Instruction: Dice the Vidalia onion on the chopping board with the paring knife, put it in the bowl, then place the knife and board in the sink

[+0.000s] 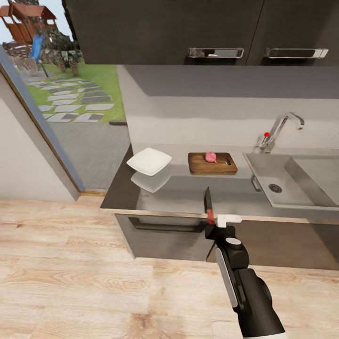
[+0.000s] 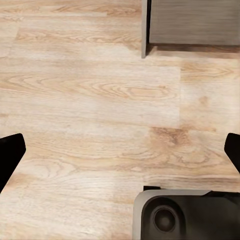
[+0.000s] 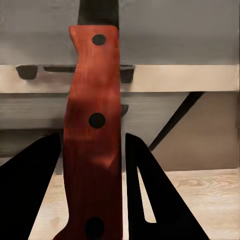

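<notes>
The Vidalia onion, a small pinkish ball, rests on the brown chopping board on the dark countertop. Left of the board stands the white square bowl; the steel sink lies to its right. My right gripper hovers at the counter's front edge, shut on the paring knife, whose dark blade points away toward the board. In the right wrist view the red handle stands between the black fingers. My left gripper is open over the wooden floor, holding nothing.
A chrome tap with a red knob rises behind the sink. Dark upper cabinets hang above the counter. A glass door at the left shows a garden. In the left wrist view, the robot's base sits on the floor and a cabinet corner shows.
</notes>
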